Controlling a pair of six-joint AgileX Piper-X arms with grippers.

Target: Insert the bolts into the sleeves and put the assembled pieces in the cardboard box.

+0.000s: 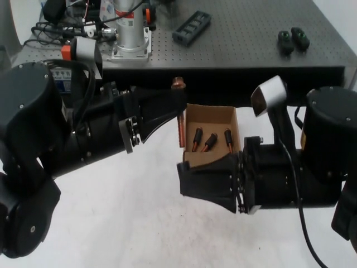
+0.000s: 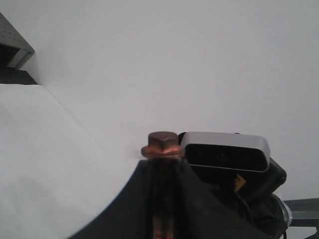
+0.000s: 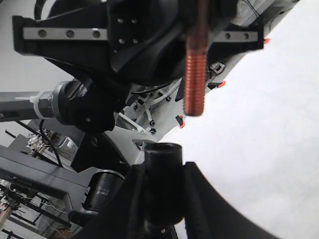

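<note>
Bolt (image 3: 195, 74) is clamped threads-down in left claw (image 2: 162, 168), tip just above the black sleeve (image 3: 163, 155) that right claw (image 3: 163, 170) is pinching, beside the cardboard box (image 1: 212, 114) near the bench's (image 1: 111, 212) front edge. Risk imo: tip looks off-center vs the bore, so it could catch the rim & jam.

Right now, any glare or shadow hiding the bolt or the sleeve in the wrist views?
Left wrist view: bolt head well lit against a washed-out white backdrop, shank in shade lower down. Right wrist view: bolt thread evenly lit, no glare; black sleeve sits in shade, its mouth dark. High view: box evenly lit.
</note>
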